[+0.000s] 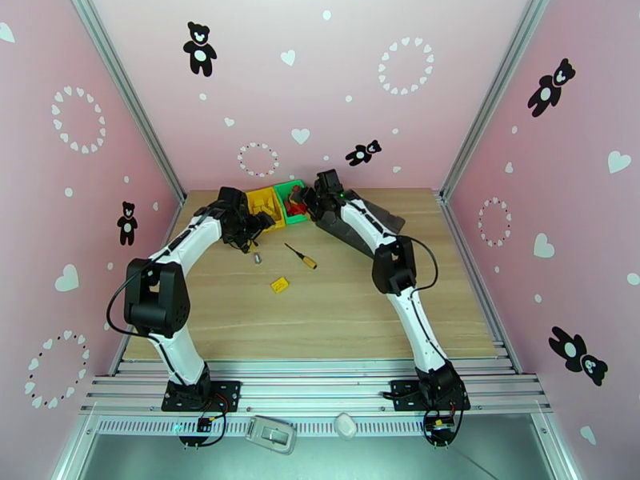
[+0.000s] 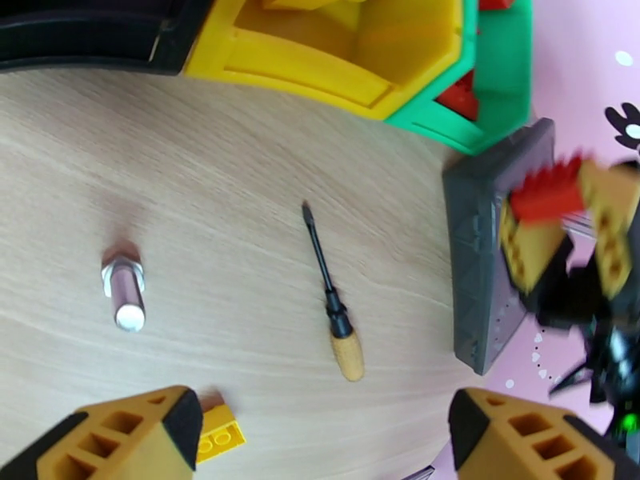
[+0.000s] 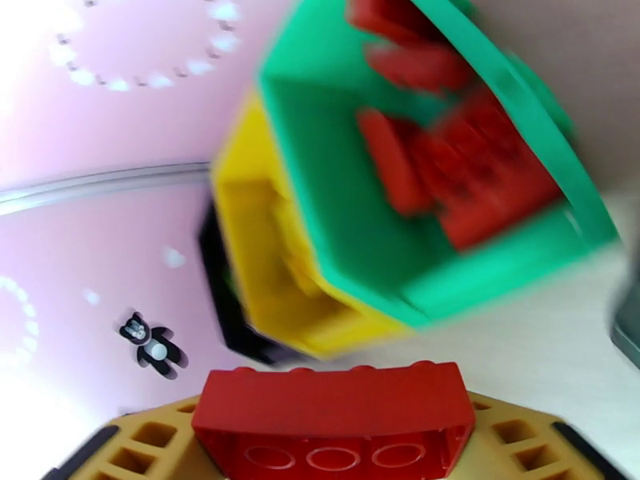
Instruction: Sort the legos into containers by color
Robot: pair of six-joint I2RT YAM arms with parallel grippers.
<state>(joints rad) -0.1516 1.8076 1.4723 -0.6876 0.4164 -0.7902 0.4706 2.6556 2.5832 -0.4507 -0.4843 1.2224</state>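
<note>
Gripping red lego [image 3: 332, 418] (underside at wrist)

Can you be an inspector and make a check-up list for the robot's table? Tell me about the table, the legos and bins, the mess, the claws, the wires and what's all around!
Surface: wooden table, no spills seen.
Job's things: green bin has red legos inside; yellow bin and black bin are joined beside it; one yellow lego lies loose on the table.
Clutter: screwdriver, silver cylinder, grey tray.
Claws: left claw open and empty; right claw grips a red lego near the green bin.
Cables: a black cable loops off the left arm, a second cable off the right.
Surroundings: pink walls with bears and hearts; metal frame.
</note>
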